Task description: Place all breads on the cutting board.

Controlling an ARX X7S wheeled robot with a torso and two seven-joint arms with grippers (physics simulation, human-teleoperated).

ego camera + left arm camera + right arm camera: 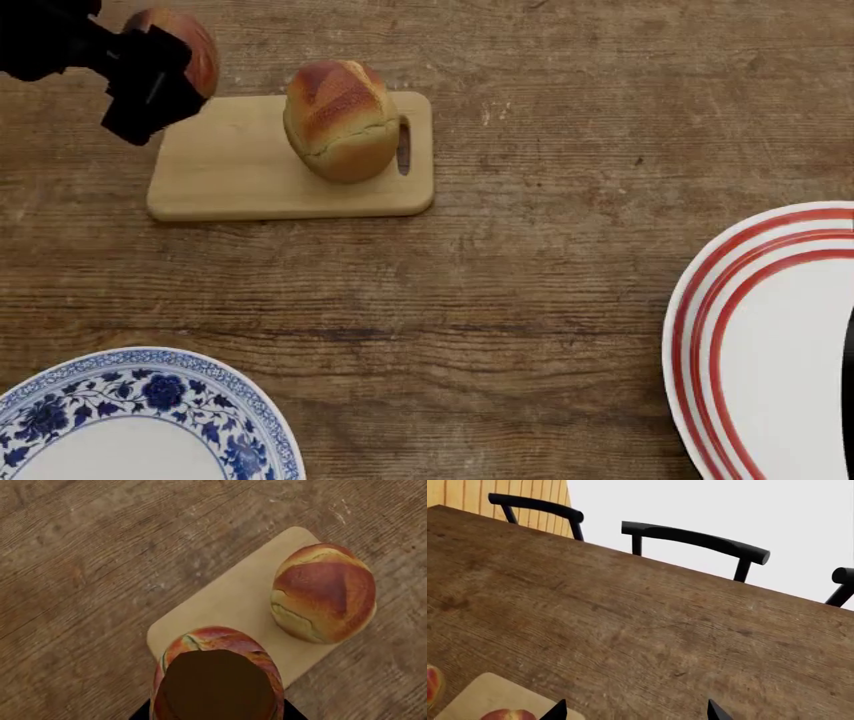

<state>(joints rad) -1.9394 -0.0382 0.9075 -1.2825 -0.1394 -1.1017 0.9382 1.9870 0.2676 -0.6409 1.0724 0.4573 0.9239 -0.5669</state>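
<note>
A golden-tan loaf with a scored orange-brown crust stands on the light-wood cutting board, beside its handle slot. My left gripper is shut on the dark reddish-brown roll over the board's far left corner. The left wrist view shows the roll close up over one end of the board, with the loaf at the other end. Whether the roll touches the board cannot be told. My right gripper is open and holds nothing above bare table; the board and loaf lie beside it.
A blue-patterned plate sits at the near left of the wooden table and a red-striped plate at the near right. Black chair backs stand beyond the table's far edge.
</note>
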